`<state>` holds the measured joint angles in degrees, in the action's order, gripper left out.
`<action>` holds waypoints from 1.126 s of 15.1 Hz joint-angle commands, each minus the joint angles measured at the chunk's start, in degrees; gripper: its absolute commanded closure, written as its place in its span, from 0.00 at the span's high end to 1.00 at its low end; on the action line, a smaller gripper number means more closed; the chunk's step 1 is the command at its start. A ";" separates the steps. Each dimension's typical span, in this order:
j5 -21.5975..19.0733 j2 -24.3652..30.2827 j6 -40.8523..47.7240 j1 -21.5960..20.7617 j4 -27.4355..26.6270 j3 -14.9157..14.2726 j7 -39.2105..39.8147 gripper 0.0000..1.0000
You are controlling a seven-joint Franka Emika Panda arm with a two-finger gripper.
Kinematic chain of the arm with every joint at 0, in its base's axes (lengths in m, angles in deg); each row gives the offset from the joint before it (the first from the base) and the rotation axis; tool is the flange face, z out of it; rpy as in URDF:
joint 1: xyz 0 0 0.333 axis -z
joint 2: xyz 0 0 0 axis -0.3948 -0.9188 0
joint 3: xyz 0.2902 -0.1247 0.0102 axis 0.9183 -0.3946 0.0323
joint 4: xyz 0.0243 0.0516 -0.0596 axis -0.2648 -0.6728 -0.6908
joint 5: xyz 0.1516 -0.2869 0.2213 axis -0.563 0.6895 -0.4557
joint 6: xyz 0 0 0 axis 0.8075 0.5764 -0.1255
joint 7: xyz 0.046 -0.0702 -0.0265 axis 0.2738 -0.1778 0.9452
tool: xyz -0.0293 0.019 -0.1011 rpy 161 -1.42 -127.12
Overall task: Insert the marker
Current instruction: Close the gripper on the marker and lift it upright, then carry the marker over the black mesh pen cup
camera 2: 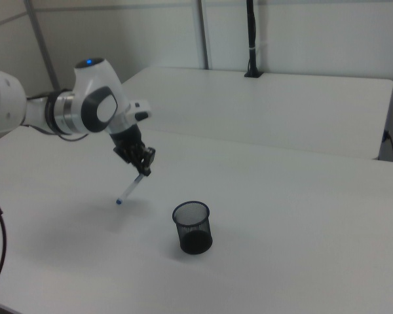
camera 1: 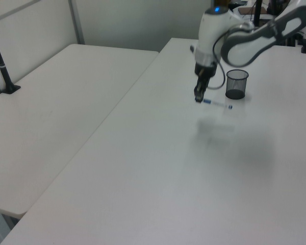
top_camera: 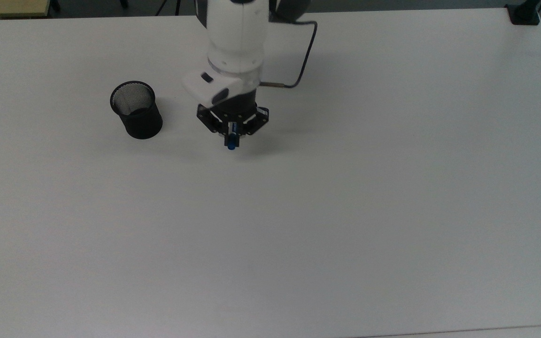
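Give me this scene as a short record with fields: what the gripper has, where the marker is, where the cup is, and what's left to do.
gripper: gripper shut on the marker's capped end
marker: marker lifted clear of the table, hanging tilted in the right view
mesh cup: black mesh cup upright and empty, toward the top view's left of the gripper
contact: marker and cup apart
task state: marker not yet in the cup
likely next move: carry it over the cup's opening, then lower
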<state>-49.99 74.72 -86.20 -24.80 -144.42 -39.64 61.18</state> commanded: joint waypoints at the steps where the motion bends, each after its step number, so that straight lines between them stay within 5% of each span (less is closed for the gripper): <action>1: -0.22 10.68 3.11 4.26 -2.04 -0.04 -0.15 0.00; 5: -2.40 13.68 3.11 7.34 -2.22 -1.44 5.96 0.00; 9: -7.34 16.24 3.21 7.79 -4.50 -7.15 18.46 0.00; 12: -7.43 17.12 -6.95 7.79 -9.84 -9.62 20.42 0.00; 17: -7.43 15.46 -26.99 8.67 -18.12 -9.71 20.59 0.00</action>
<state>-56.45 89.24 -105.82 -16.26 -158.38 -49.21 80.37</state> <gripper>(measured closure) 0.828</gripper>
